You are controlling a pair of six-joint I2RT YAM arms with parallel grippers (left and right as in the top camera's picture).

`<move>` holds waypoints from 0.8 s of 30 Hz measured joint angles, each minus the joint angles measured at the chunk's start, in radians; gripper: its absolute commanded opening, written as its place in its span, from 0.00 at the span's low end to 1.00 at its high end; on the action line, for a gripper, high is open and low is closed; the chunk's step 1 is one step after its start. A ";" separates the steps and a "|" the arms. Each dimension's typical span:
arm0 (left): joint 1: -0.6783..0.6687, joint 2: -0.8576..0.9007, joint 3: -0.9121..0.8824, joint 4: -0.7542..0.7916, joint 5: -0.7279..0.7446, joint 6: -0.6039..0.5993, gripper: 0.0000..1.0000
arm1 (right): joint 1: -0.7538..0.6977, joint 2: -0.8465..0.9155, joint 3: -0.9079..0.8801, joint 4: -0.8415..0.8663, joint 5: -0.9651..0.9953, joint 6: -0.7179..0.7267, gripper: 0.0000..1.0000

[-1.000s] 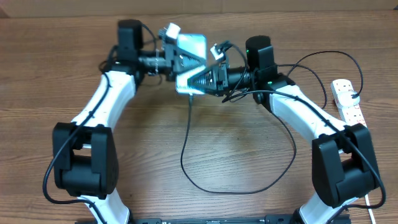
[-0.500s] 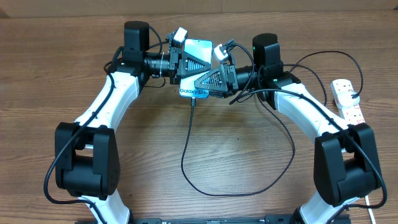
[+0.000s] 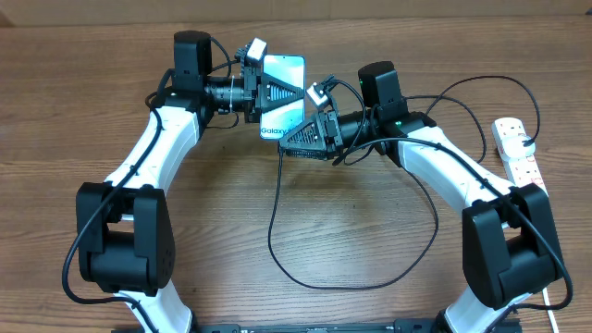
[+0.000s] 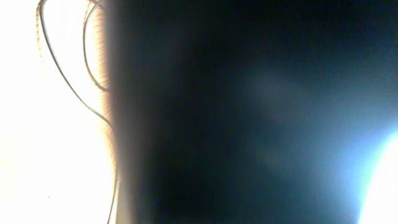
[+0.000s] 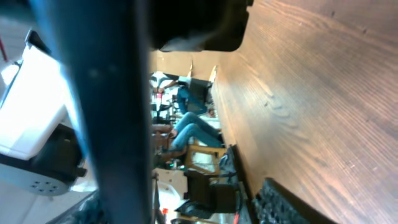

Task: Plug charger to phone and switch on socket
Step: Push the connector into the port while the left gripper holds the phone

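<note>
- Between the two grippers, raised over the brown wood-grain table (image 3: 74, 111), sits the phone (image 3: 277, 122), a slim rectangle with a lit light-blue screen and "Galaxy" printed near its lower end.
- Overhead, the left gripper (image 3: 275, 92) is clamped on the phone from its left side, with one black triangular finger lying across the screen.
- Just beside the phone's lower right corner, the right gripper (image 3: 305, 139) reaches in. Its fingers touch or nearly touch the phone's edge, but I cannot tell whether they are closed.
- Below both grippers, the charger (image 3: 275, 217), a long thin black cable, hangs from its small black connector tip (image 3: 281, 154) at the phone's bottom edge. It loops wide across the table under the right arm.
- Well apart from the right gripper, at the table's right edge, lies the socket (image 3: 516, 148), a white elongated power strip with a white plug in it.
- Only the left wrist view shows a blue glow (image 4: 379, 174) beside a dark blur, probably the phone pressed close to the lens.
- Only the right wrist view shows a dark bar (image 5: 106, 112) crossing right in front of the camera, with wood grain to its right.
</note>
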 measured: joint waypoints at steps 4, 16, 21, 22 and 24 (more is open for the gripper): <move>0.000 0.000 0.000 0.000 -0.007 0.001 0.04 | 0.001 0.000 0.000 0.001 0.001 -0.002 0.41; 0.004 0.000 -0.005 -0.001 -0.026 0.006 0.04 | 0.007 0.000 0.005 0.007 -0.009 -0.003 0.37; 0.008 0.000 -0.005 -0.002 -0.029 0.000 0.04 | 0.017 0.000 0.005 0.002 0.015 -0.010 0.36; 0.009 0.000 -0.005 -0.002 -0.029 0.000 0.04 | 0.018 0.000 0.005 0.003 0.018 -0.013 0.32; 0.011 0.000 -0.005 -0.001 -0.030 0.000 0.04 | 0.018 0.000 0.005 0.002 0.017 -0.012 0.30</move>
